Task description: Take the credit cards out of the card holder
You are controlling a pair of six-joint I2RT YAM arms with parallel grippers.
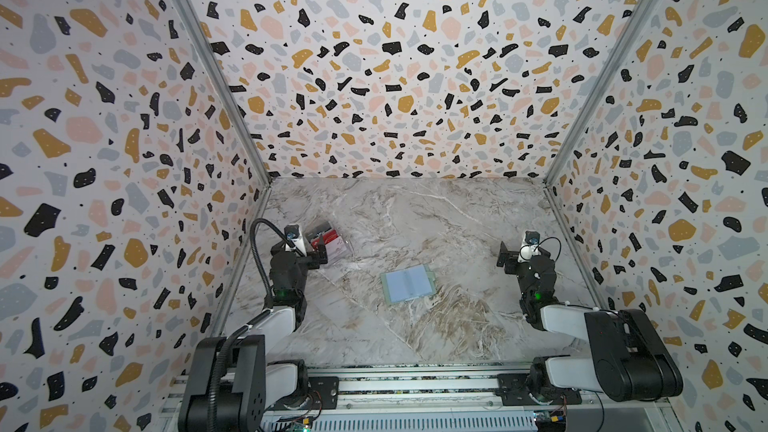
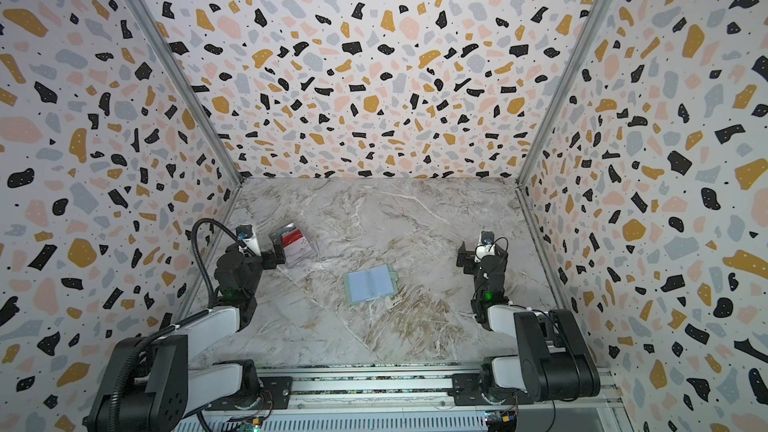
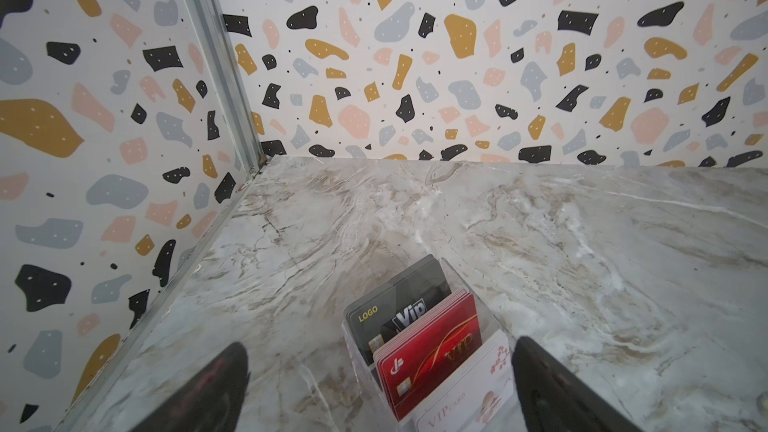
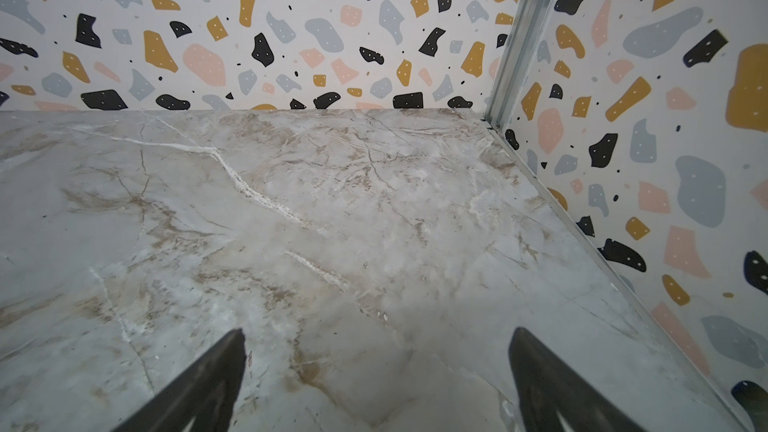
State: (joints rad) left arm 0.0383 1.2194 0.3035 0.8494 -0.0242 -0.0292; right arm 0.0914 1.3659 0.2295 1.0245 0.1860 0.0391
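Observation:
The card holder (image 1: 408,284) (image 2: 371,284) lies open and flat mid-table, pale green with bluish sleeves facing up; I see no card in it. The credit cards stand upright in a clear box (image 3: 361,367): a dark grey Vip card (image 3: 395,305) at the back, several red cards (image 3: 432,347), and a white-pink flowered card (image 3: 461,401) in front. My left gripper (image 3: 380,344) (image 1: 318,249) is open, its fingers raised above the table near the box, holding nothing. My right gripper (image 4: 376,336) (image 1: 509,257) is open over bare marble at the right.
The clear box (image 1: 338,249) (image 2: 303,253) stands near the left wall, behind and to the left of the card holder. Patterned walls close in the marble table (image 1: 436,222) on three sides. The arms' rail (image 1: 415,384) runs along the front edge.

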